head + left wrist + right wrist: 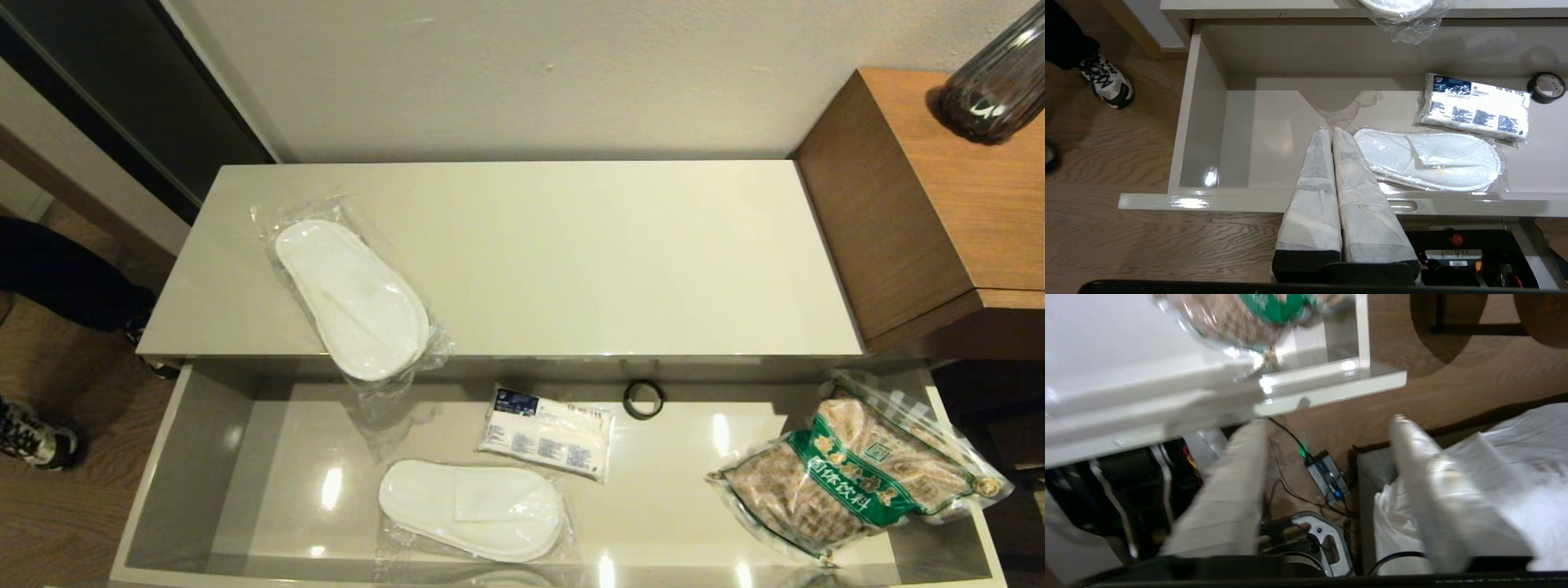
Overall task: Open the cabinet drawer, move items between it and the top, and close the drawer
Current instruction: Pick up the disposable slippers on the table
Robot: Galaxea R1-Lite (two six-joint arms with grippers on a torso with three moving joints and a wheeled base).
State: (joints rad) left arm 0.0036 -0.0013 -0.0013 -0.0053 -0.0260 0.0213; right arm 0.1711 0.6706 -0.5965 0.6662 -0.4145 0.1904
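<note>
The long glossy cream-white top [571, 245] runs along the wall, and below its front edge the very wide, shallow cabinet drawer [188, 474] with its grey glossy lining stands pulled fully out. To the right of the top sits a brown wood-grain cube [922, 204] carrying a dark ribbed vase [992, 82]. In the drawer's right end, a clear bag of brown grain with a green label [857, 474] leans tilted against the side wall. One flat white slipper pair sealed in clear plastic [351, 298] lies on the left part of the top, its toe end overhanging the front edge above the drawer; a second sealed slipper pair [472, 508] lies flat on the drawer floor near the front. Just behind that one rests a small white packet with blue print [545, 430], and near it, at the back of the drawer, a small black ring [643, 398]. The left gripper [1329, 131] hangs before the drawer front with its padded fingers pressed together and empty. The right gripper [1327, 420] sits below the drawer's right front corner, fingers spread apart, gripping nothing.
</note>
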